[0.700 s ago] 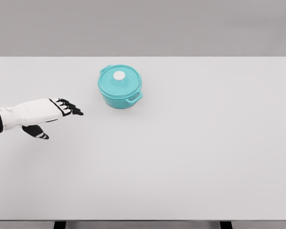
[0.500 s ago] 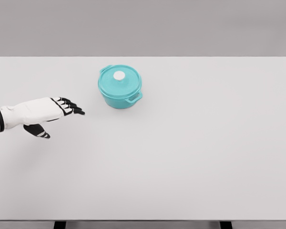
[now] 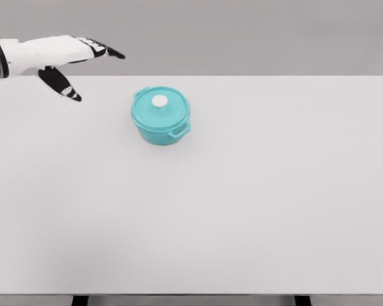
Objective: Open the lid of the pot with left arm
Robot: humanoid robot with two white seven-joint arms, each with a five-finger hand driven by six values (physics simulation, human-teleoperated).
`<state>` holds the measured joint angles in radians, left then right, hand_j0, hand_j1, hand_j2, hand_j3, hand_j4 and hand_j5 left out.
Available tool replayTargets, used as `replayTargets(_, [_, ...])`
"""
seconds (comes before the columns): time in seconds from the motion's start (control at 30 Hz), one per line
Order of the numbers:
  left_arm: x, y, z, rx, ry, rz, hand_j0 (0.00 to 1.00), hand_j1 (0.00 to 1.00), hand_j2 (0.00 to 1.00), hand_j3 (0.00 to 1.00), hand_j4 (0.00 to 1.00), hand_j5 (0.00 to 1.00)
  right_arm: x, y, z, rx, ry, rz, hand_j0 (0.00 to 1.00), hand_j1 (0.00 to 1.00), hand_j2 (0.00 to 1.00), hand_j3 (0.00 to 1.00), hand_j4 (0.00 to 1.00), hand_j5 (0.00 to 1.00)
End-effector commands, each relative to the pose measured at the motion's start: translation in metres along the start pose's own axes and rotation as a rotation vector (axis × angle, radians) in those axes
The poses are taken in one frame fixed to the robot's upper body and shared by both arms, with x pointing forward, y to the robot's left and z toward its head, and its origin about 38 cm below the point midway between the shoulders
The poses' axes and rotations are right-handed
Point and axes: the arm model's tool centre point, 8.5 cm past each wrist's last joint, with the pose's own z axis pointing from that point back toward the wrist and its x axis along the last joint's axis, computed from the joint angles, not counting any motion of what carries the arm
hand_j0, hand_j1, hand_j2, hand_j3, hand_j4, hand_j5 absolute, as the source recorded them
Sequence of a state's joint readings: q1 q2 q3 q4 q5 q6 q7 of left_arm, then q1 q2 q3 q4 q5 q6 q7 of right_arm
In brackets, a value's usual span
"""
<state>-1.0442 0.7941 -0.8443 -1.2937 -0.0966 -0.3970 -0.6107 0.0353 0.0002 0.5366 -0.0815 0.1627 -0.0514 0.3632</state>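
Note:
A teal pot [image 3: 161,121] stands on the white table [image 3: 255,191], left of the middle and toward the back. Its teal lid [image 3: 159,105] sits closed on it, with a white round knob [image 3: 159,101] in the centre. My left hand [image 3: 83,60] hovers high at the upper left, well above and to the left of the pot. Its fingers [image 3: 105,50] are stretched out toward the right, the thumb [image 3: 62,86] hanging down, and it holds nothing. The right arm does not show.
The table's far edge runs across the picture just behind the pot. Grey wall fills the background. Two dark table legs [image 3: 80,299] show at the bottom edge.
The left hand has risen sharply from low over the table at the left to high at the upper left. Its fingers stay open. The pot and lid have not moved.

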Motion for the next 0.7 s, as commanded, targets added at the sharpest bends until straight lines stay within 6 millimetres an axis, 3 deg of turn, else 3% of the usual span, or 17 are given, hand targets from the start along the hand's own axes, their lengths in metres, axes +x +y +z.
replayTargets(0.0, [0.01,-0.067,-0.055,-0.198,-0.047,0.071,1.0,1.0,1.0,1.0,1.0,1.0,0.0,0.0,0.0,0.0,0.0,0.0,1.0,1.0,1.0,1.0,1.0,1.0])
replayTargets(0.07, [0.023,-0.059,-0.07,-0.202,-0.076,0.048,1.0,1.0,1.0,1.0,1.0,1.0,0.0,0.0,0.0,0.0,0.0,0.0,1.0,1.0,1.0,1.0,1.0,1.0])
replayTargets(0.2, [0.033,-0.031,-0.078,-0.164,-0.095,0.008,1.0,1.0,1.0,1.0,1.0,1.0,0.0,0.0,0.0,0.0,0.0,0.0,1.0,1.0,1.0,1.0,1.0,1.0])
replayTargets(0.27, [0.022,-0.018,-0.085,-0.164,-0.035,-0.025,1.0,1.0,1.0,1.0,1.0,1.0,0.0,0.0,0.0,0.0,0.001,0.0,1.0,1.0,1.0,1.0,1.0,1.0])
replayTargets(0.37, [0.034,-0.019,-0.112,-0.19,-0.034,-0.082,1.0,1.0,1.0,1.0,1.0,1.0,0.0,0.0,0.0,0.0,0.001,0.0,1.0,1.0,1.0,1.0,1.0,1.0])
replayTargets(0.67, [0.053,-0.005,-0.133,-0.19,-0.021,-0.12,1.0,1.0,1.0,1.0,1.0,1.0,0.0,0.0,0.0,0.0,0.001,0.0,1.0,1.0,1.0,1.0,1.0,1.0])
